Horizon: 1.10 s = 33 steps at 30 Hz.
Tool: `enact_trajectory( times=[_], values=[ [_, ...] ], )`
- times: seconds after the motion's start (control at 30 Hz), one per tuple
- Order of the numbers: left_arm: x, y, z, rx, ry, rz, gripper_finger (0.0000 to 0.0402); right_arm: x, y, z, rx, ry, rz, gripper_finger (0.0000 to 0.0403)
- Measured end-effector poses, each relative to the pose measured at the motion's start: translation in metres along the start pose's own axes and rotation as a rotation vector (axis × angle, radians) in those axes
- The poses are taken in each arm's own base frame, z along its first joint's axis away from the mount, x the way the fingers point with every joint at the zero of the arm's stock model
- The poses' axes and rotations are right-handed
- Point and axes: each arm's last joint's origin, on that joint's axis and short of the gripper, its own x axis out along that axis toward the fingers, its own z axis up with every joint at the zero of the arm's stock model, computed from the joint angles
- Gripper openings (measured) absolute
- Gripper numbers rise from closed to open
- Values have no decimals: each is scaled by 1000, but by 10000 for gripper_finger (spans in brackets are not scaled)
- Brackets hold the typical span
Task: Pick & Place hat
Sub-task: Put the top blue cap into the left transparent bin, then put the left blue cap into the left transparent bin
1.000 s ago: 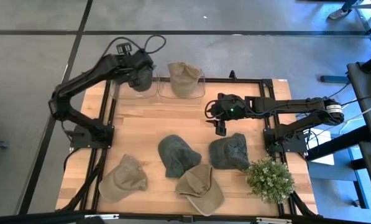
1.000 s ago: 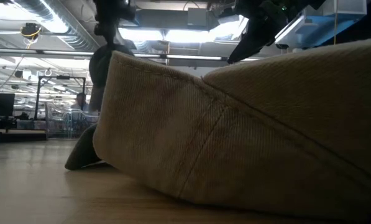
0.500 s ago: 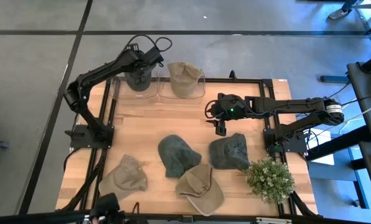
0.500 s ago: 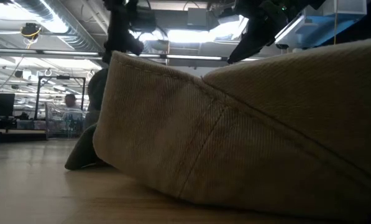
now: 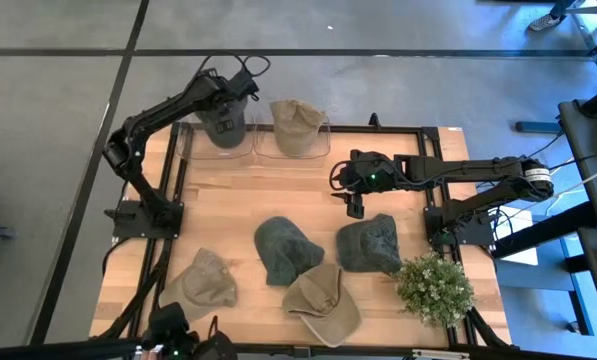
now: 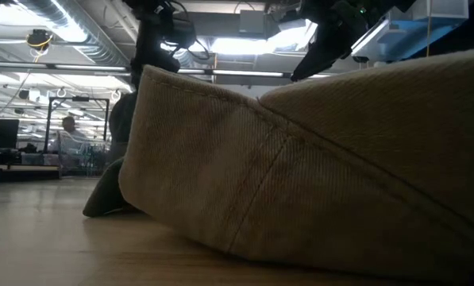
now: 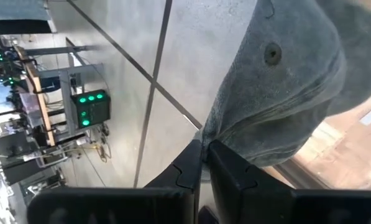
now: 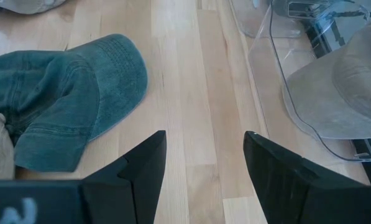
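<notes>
Left hand (image 7: 201, 155) is pinching the grey-green hat (image 5: 224, 122) by its edge over the clear bin (image 5: 190, 152) for placing — right hand (image 5: 354, 197) is idling open above the counter (image 5: 278, 195).

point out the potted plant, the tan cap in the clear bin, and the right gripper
potted plant (image 5: 434, 288), high view, middle of its foliage
tan cap (image 5: 296, 124), high view, its crown
right gripper (image 5: 355, 208), high view, between its fingertips

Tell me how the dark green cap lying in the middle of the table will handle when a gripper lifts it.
The dark green cap probably goes floppy: its crown already lies crumpled. Likely light. The brim looks stiffer, a safer pinch.
</notes>
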Motion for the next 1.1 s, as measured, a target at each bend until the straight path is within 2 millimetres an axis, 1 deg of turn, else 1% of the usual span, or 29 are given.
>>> enact_trajectory(
  times=[0.3, 0.6, 0.87, 0.97, 1.1],
  values=[
    [0, 0, 0, 0, -1, 0, 24, 0, 0, 0, 0, 1, 0, 216],
    [0, 0, 0, 1, -1, 0, 37, 0, 0, 0, 0, 1, 0, 216],
    [0, 1, 2, 3, -14, 8, 57, 0, 0, 0, 1, 1, 0, 216],
    [0, 2, 2, 1, -10, 38, 64, 0, 0, 0, 1, 1, 0, 216],
    [-3, 3, 3, 32, 18, 136, 70, 0, 0, 0, 1, 1, 0, 216]
  ],
)
